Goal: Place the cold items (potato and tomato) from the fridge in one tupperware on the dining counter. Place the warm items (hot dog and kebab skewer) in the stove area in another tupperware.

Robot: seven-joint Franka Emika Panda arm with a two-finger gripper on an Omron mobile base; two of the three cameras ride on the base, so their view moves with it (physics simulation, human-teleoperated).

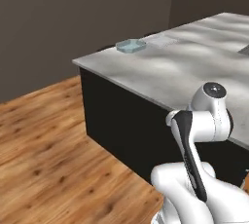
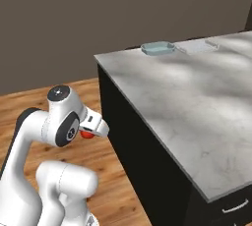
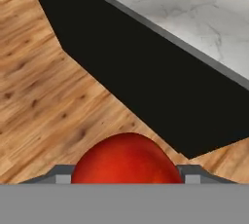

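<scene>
Now round red tomato (image 3: 127,158), no evident long axis, pinched in the hand (image 3: 127,177) beside the counter (image 2: 197,102).

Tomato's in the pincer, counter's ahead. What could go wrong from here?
The tomato sits low beside the counter's dark side, below the marble top; lifting late could bump the edge. It is round, so it might slip from the pincer. The tupperware lies at the far corner, a long reach.
</scene>
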